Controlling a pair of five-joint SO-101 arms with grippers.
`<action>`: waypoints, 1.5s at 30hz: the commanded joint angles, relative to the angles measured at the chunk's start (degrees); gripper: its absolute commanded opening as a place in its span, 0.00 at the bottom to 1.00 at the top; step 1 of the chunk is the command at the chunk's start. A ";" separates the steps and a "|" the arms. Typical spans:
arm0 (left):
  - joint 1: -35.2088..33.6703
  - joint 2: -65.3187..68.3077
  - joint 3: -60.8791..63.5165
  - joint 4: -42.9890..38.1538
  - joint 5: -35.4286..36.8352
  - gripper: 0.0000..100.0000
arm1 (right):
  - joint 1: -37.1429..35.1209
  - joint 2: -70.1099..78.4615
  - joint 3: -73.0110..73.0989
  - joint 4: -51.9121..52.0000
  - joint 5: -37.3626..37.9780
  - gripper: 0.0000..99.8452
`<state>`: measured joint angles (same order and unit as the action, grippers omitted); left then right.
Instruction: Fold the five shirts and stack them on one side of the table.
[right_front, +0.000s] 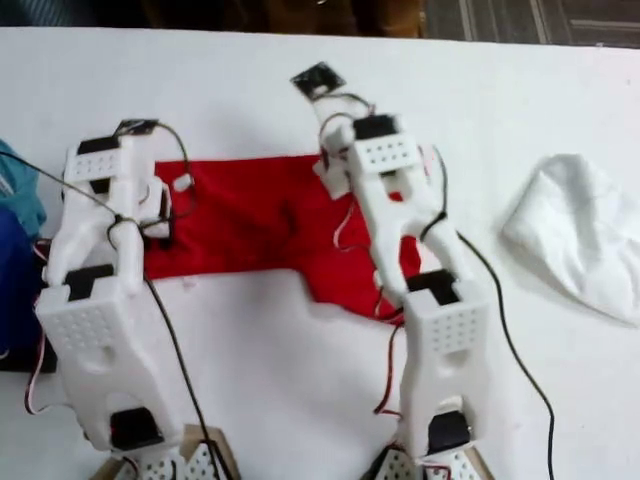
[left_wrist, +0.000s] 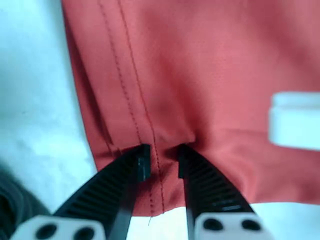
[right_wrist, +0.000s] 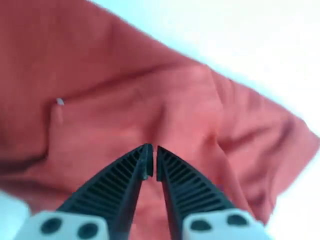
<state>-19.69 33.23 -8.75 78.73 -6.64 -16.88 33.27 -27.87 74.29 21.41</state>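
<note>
A red cloth shirt lies spread across the middle of the white counter, between the two arms. The left gripper sits at its left hem, fingers narrowed onto a bunched ridge of stitched fabric. The right gripper is raised above the shirt's right part, fingers almost touching, holding nothing. A crumpled white shirt lies well apart, far right.
</note>
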 joint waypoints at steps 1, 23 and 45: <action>0.09 0.18 0.57 -0.70 0.00 0.12 | 1.80 -6.11 -5.01 10.59 0.88 0.02; 0.09 0.18 0.57 -0.70 0.00 0.12 | 3.38 -32.57 45.71 19.56 34.81 0.04; 0.09 0.18 0.57 -0.70 0.00 0.12 | 1.80 -29.05 59.25 -2.86 38.07 0.19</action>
<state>-19.69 33.23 -8.75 78.73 -6.64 -14.68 2.15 31.74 73.85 58.86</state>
